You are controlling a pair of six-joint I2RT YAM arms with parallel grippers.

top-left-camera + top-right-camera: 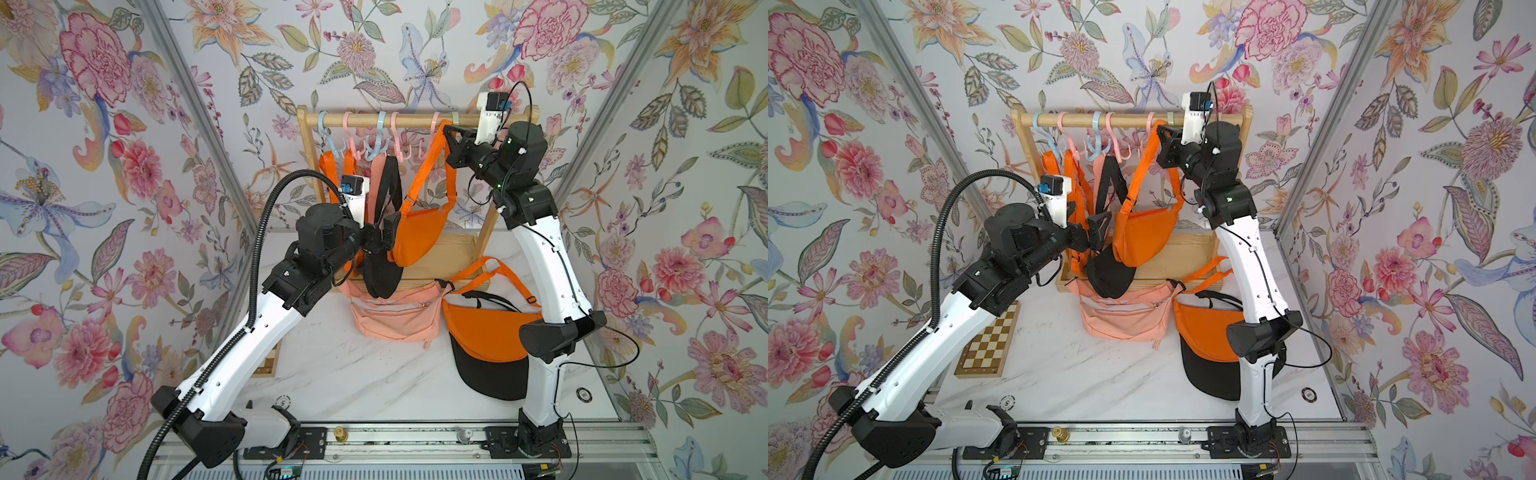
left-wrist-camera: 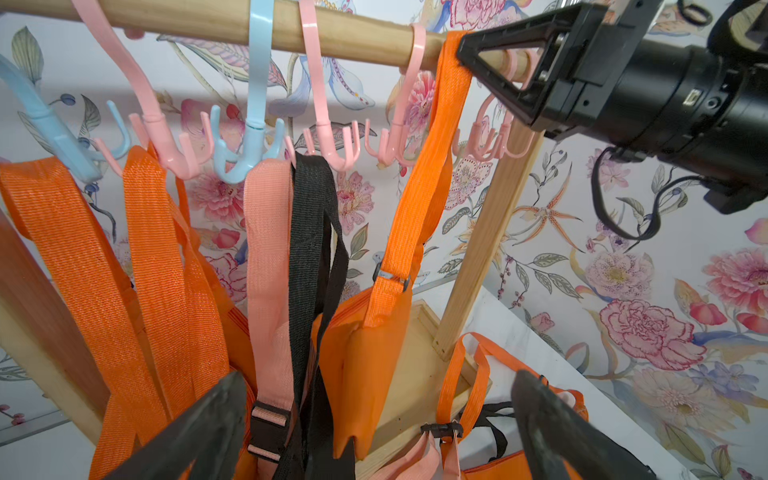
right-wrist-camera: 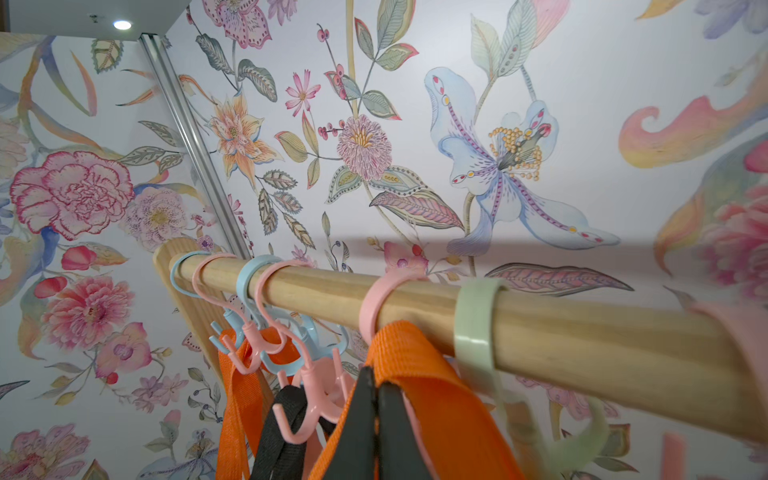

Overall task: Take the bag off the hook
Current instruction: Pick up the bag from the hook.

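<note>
An orange bag (image 1: 419,237) (image 1: 1142,237) (image 2: 361,345) hangs by its orange strap (image 1: 432,162) (image 2: 419,195) at the right end of the wooden rail (image 1: 415,120). My right gripper (image 1: 446,131) (image 1: 1160,131) (image 3: 376,378) is shut on the top of that strap, right under the rail. The strap's top sits above the prongs of the pink hook (image 2: 395,141) (image 3: 376,303), beside its ring. My left gripper (image 1: 380,241) (image 1: 1096,226) (image 2: 380,382) stands open lower down, with the bag's body in front of it and nothing gripped.
More hooks to the left carry orange straps (image 2: 83,257), a peach strap (image 2: 268,249) and a black bag (image 1: 380,274). A mint hook (image 3: 473,324) is beside the strap. A peach bag (image 1: 395,316), an orange bag and a black bag (image 1: 486,336) lie on the table. A chessboard (image 1: 988,345) lies at the left.
</note>
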